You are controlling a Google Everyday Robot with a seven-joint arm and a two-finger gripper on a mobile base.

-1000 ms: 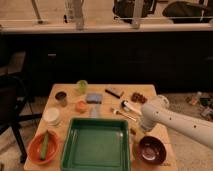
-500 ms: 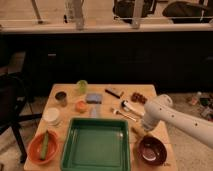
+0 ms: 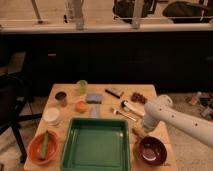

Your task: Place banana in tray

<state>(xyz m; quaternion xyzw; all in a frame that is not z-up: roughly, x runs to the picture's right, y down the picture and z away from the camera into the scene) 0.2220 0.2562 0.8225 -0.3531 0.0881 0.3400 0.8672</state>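
Observation:
The green tray lies at the table's front middle. My white arm reaches in from the right, and my gripper is down at the table just off the tray's right rim, behind the dark maroon bowl. Only a small pale-yellow end of the banana shows at the gripper's tip; the arm hides the remainder. The gripper is shut on it.
An orange dish with a green stick sits at the front left, with a white bowl behind it. Farther back stand a dark can, a green cup, a blue sponge, a black item and a reddish packet.
The arm has stayed low beside the tray's right rim, and the gripper has shut there.

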